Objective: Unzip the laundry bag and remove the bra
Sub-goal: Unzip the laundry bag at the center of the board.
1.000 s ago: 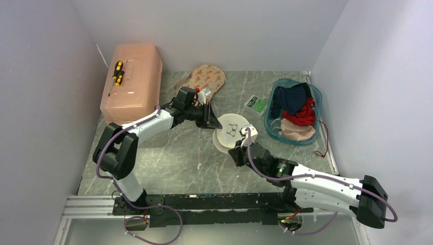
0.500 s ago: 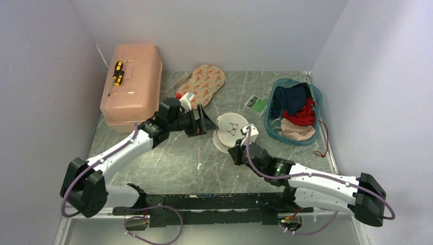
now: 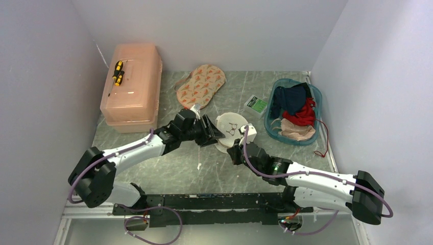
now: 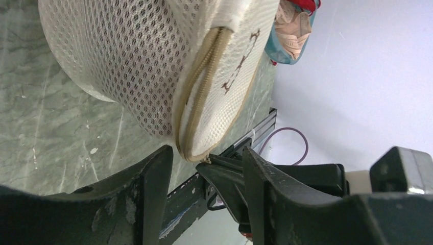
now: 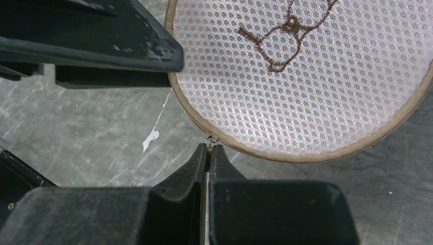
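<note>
Now back in at the laundry bag (image 3: 232, 127) with the left gripper (image 3: 216, 133), lower and closer to the arm bases than 1 second ago: left the bag's left side, backed off with jaws thrown wide, then swung in again toward the near-left rim. Jaws about half apart at present, fingertips (image 4: 164, 153) just short of the zipper seam in the left wrist view, gripping nothing yet. No shift in the right gripper (image 5: 208, 149): shut tight throughout, tips right at the zipper pull (image 5: 210, 137), seemingly pinching its tab. Bag in the same spot in the middle of the table (image 3: 173, 163), icon lid uppermost, zipper open along a short stretch near the pull. No sight of the bra; presumably inside, masked by the mesh. Meaning for the task: a re-grip under way, probably for bracing the bag's wall against a drag on the pull. Unzipping just begun, removal further off. Worth watching: mesh slipping from the left grip at the next tug.
</note>
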`<state>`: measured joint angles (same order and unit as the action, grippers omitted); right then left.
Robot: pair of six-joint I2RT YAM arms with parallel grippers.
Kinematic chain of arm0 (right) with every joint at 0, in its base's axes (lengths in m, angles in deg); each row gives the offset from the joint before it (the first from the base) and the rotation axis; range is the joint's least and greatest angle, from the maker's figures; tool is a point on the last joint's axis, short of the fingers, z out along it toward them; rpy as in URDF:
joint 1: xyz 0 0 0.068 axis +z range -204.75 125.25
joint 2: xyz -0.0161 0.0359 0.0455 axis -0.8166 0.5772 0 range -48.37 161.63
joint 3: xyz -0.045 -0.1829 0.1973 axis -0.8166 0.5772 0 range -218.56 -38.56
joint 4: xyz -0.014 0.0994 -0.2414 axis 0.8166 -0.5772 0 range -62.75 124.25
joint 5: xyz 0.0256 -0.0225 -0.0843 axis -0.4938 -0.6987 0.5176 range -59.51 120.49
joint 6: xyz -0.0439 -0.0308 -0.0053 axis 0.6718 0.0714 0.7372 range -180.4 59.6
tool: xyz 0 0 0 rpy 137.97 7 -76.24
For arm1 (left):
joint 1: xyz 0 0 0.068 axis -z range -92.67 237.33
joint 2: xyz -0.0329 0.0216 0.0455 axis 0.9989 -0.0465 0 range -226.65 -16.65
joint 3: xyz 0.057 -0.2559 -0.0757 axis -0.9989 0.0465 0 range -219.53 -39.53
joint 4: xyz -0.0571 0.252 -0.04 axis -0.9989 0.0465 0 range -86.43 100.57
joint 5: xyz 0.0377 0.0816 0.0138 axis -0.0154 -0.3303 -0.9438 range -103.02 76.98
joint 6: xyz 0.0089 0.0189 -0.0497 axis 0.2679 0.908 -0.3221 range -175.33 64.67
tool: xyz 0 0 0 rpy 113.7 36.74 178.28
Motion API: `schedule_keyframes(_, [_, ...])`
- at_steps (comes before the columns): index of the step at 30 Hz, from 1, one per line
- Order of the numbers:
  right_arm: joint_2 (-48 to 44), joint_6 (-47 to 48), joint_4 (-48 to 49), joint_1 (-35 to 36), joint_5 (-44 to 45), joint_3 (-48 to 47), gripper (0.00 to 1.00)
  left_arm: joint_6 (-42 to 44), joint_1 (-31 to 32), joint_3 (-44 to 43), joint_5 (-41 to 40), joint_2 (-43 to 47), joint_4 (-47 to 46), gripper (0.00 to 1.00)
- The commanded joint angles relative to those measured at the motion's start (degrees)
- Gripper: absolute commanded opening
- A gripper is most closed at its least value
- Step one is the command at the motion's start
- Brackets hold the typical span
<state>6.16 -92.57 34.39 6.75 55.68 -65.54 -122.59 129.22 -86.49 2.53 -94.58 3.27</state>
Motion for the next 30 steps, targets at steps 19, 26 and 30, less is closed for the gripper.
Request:
schedule_keyframes(19, [-2.08, -1.13, 0.16, 0.2, 1.73, -1.25, 0.0, -0.82, 1.79, -2.26, -1.24, -3.62, -4.71, 0.03])
schedule_keyframes(26, [-6.38, -2.96, -6.96, 0.12, 5.01, 0.41, 0.0, 1.0, 1.19, -1.73, -1.77, -1.58, -3.88, 0.03])
schedule_keyframes(30, [-8.62, -4.51, -11.23, -0.5, 7.07, 1.3, 0.0, 2.66, 0.12, -2.35, 0.08, -0.71, -3.12, 0.03])
